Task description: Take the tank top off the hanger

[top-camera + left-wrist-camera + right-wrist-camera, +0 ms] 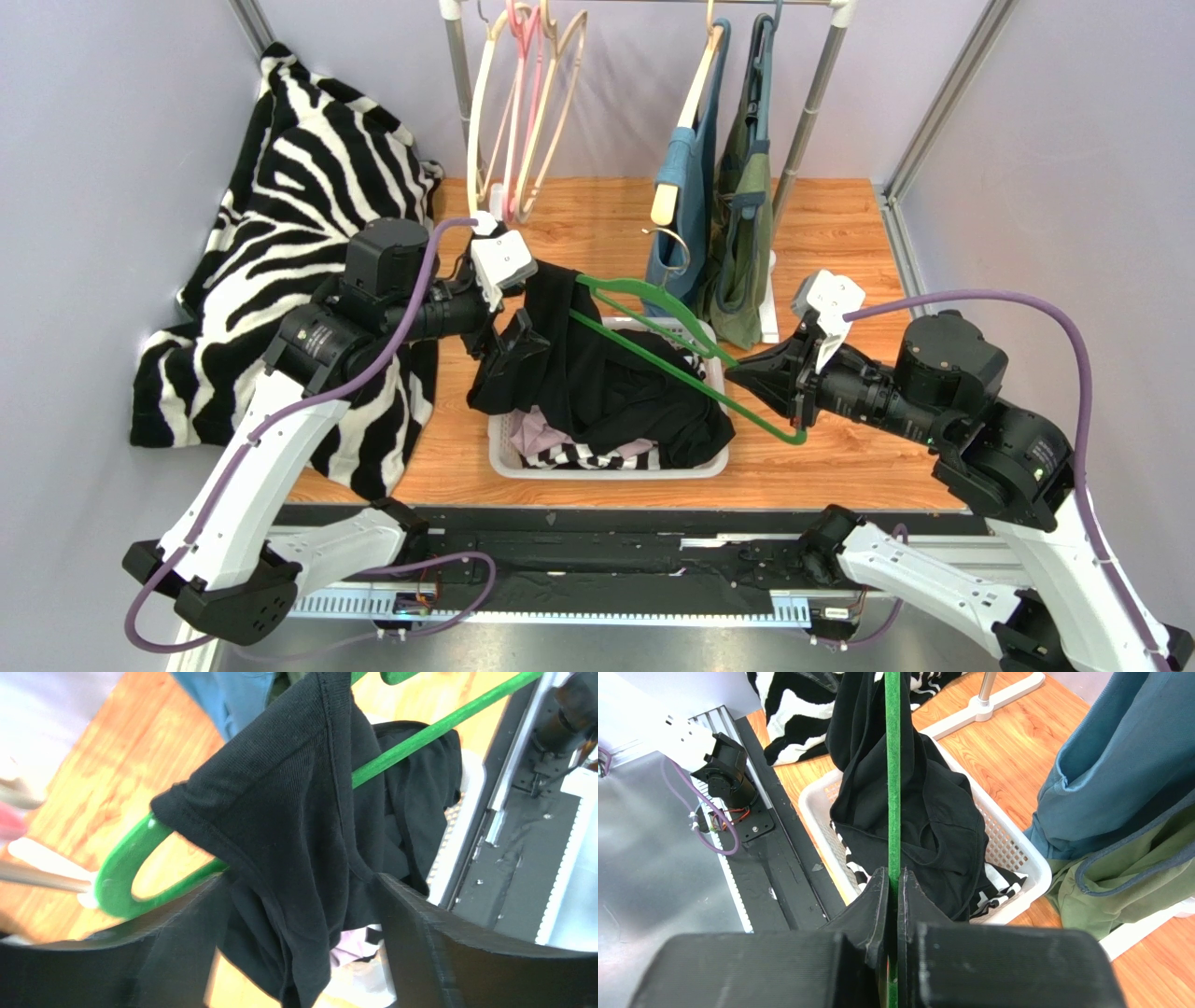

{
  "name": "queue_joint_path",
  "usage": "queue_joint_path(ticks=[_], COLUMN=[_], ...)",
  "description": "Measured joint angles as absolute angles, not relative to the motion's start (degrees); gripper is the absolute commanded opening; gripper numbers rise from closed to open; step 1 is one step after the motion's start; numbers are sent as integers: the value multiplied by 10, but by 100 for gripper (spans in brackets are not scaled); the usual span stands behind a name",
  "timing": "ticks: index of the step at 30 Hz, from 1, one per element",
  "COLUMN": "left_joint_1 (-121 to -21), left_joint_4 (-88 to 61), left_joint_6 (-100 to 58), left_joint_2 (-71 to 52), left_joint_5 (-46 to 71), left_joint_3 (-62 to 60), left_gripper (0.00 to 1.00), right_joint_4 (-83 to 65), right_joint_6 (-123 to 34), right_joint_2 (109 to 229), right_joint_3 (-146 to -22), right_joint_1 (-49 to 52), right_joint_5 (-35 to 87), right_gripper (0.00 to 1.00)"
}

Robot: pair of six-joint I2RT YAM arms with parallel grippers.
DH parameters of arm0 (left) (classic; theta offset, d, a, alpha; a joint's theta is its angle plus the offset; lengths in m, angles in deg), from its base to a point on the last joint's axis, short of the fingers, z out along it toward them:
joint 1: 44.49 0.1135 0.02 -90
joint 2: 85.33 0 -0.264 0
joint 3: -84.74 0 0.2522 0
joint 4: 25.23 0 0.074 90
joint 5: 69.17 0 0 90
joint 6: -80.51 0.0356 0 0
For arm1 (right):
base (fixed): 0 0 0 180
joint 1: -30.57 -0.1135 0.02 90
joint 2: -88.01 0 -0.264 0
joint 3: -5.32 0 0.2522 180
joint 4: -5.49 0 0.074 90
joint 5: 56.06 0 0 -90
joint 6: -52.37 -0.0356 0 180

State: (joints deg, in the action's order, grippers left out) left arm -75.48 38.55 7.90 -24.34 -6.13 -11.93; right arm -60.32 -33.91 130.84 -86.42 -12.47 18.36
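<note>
Saw soft black tank top on green plastic hanger above white plastic basket. Looked light, floppy; best pinched at strap. Gripped hanger in right hand; left hand wide.

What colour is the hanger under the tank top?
Green. The hanger shows best in the left wrist view.

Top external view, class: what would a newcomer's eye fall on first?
A black tank top sags from a green hanger into the white basket mid-table. The right gripper clamps the hanger; the left gripper straddles the cloth. A zebra blanket fills the far-left corner.
</note>
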Motion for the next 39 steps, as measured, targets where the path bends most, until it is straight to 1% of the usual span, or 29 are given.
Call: queue_joint_path(ticks=[1, 3, 4, 12, 23, 26, 30, 33, 36, 39], left_joint_1=[-755, -755, -755, -755, -730, -729, -728, -733, -751, -763], left_joint_4=[384, 384, 384, 387, 399, 400, 406, 412, 420, 419], left_joint_6=[78, 74, 75, 75, 74, 73, 65, 58, 54, 50], left_joint_2=[-241, -234, -230, -215, -226, -223, -196, -160, -117, -102], left_joint_5=[-68, -81, -88, -106, -63, -49, -61, -81, -95, -110], left_joint_3=[-119, -119, -119, -138, -261, -277, -307, -352, -421, -450], left_gripper=[53, 24, 0, 0, 0, 0, 0, 0, 0, 0], right_joint_4=[-603, -603, -603, -612, -673, -711, -777, -796, -794, -794], right_joint_6=[-341, -344, -345, -353, -355, -360, -366, -379, -392, -405], right_joint_2=[1306, 1303, 1302, 1302, 1264, 1256, 1247, 1210, 1148, 1103], right_joint_3=[-863, -863, -863, -861, -852, -873, -938, -977, -981, -981], right_joint_1=[-125, -125, -125, -125, -125, -125, -125, -125, -125, -125], right_joint_5=[183, 182, 181, 173, 197, 198, 201, 216, 237, 271], right_gripper=[0, 0, 0, 0, 0, 0, 0, 0, 0, 0])
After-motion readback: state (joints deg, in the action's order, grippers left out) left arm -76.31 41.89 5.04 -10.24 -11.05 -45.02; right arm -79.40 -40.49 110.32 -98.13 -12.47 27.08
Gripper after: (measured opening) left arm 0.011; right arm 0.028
